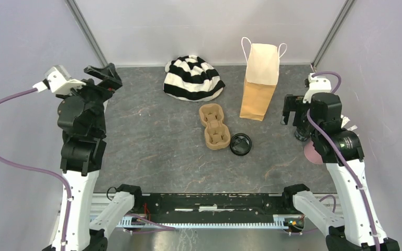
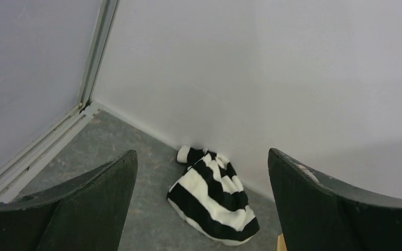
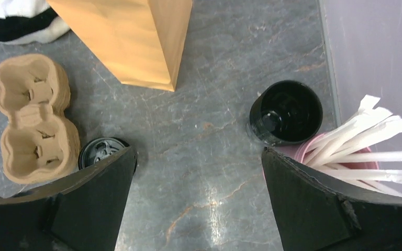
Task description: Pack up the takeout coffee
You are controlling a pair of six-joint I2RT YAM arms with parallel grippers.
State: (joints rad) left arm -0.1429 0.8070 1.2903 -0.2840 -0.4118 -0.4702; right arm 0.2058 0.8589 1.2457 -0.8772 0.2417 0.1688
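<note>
- So far nothing looks packed: no cup sits in the carrier or the bag, so the whole job appears to be left.
- Nearest, both arms rise from the front edge of the grey table (image 1: 152, 157). The left gripper (image 2: 201, 157) is raised at the left side, its jaws spread wide and holding nothing.
- The right gripper (image 3: 199, 154) hangs over the table's right side, its jaws likewise wide apart and empty, with bare table between them.
- Just beyond it stands one black coffee cup (image 3: 287, 112), near the right edge and right beside one pink cup (image 3: 306, 151) of white sticks. The black cup's top looks open, though that is hard to tell. Only this one coffee cup shows.
- At mid-table lies one flat black lid (image 1: 241, 144), just beside the near end of one brown cardboard carrier (image 1: 214, 127), whose two wells are empty.
- Further back one brown paper bag (image 1: 260, 83) stands upright, with white handles.
- Farthest, one black-and-white striped cloth (image 1: 192, 78) lies by the back wall.
</note>
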